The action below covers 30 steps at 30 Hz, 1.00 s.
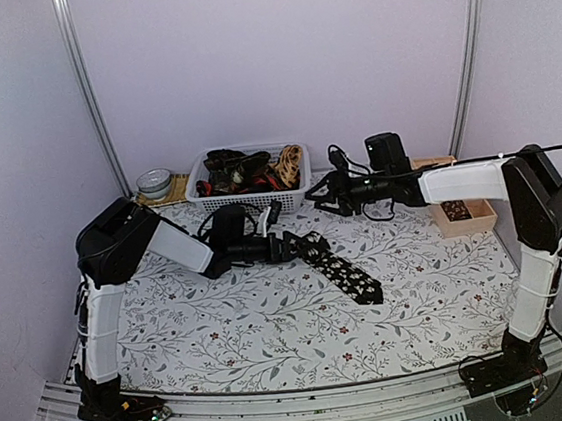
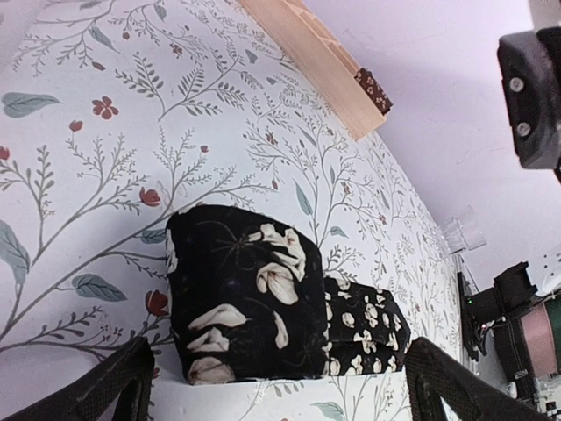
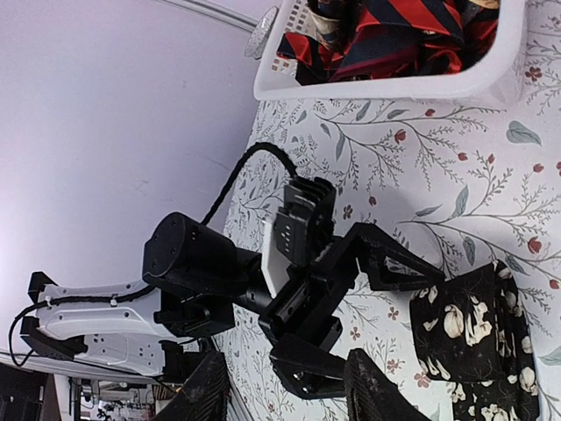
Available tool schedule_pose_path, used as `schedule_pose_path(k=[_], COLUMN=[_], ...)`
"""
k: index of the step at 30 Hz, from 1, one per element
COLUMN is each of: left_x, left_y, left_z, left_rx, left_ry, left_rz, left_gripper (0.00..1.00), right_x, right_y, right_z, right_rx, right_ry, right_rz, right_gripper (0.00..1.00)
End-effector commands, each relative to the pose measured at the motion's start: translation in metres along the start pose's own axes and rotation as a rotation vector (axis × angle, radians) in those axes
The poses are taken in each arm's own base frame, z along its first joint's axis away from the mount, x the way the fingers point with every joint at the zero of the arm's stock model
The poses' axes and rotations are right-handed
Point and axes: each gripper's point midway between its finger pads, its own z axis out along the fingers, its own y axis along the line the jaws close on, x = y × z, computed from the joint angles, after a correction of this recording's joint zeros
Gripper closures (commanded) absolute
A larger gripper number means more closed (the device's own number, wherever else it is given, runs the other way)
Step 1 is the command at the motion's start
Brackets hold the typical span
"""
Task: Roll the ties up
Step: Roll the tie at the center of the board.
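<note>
**Tie.** One black tie with pale flower specks lies flat on the surface, running diagonally from the centre towards the right front. Its upper-left end sits just in front of the left gripper. In the left wrist view that end looks thicker and squared off, probably folded over once. I cannot tell whether a proper turn has been made. More ties lie heaped in the basket at the back.

**Left gripper**. Its fingers are spread wide, one on each side of the tie's end. They clamp nothing.

**Right gripper**. It hangs above the surface near the basket, well clear of the tie. The fingers stand partly apart and nothing shows between them.

**Step in hand (judged).** The roll is being started at the upper-left end, and most of the tie's length is unrolled.

**Recommendations.**
- Bring the left fingers down square to the tie's edges so that both layers of the folded end are caught.
- Take cloth only. The surface shows close under the tie's end, so a low grip may drag on it.
- Turn the end over along the tie's own line. A skewed first turn will make the roll cone-shaped.
- Use the right gripper to pin the free length further down, so the tie stays straight and taut.
</note>
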Motion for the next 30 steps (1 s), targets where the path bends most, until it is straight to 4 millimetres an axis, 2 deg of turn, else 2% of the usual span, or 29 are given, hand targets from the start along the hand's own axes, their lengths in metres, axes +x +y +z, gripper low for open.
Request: schedule_pose_path(k=[1, 6, 12, 18, 30], left_x=[-0.004, -0.006, 0.002, 0.007, 0.016], left_y=[0.01, 0.012, 0.021, 0.029, 0.032], left_z=[-0.008, 0.001, 0.014, 0.018, 0.022], left_rx=[-0.021, 0.011, 0.026, -0.003, -0.004], left_ry=[-0.014, 0.003, 0.059, 0.087, 0.127], left_rz=[-0.047, -0.06, -0.083, -0.086, -0.089], left_gripper=[0.0, 0.0, 0.0, 0.05, 0.16], right_x=[0.021, 0.039, 0.054, 0.069, 0.086], right_y=[-0.016, -0.047, -0.08, -0.11, -0.139], right_z=[-0.013, -0.003, 0.009, 0.017, 0.033], right_rx=[0.075, 0.105, 0.167, 0.221, 0.252], right_ry=[0.028, 0.07, 0.108, 0.141, 0.171], right_rz=[0.01, 0.069, 0.129, 0.196, 0.265], right_gripper=[0.57, 0.68, 0.73, 0.76, 0.77])
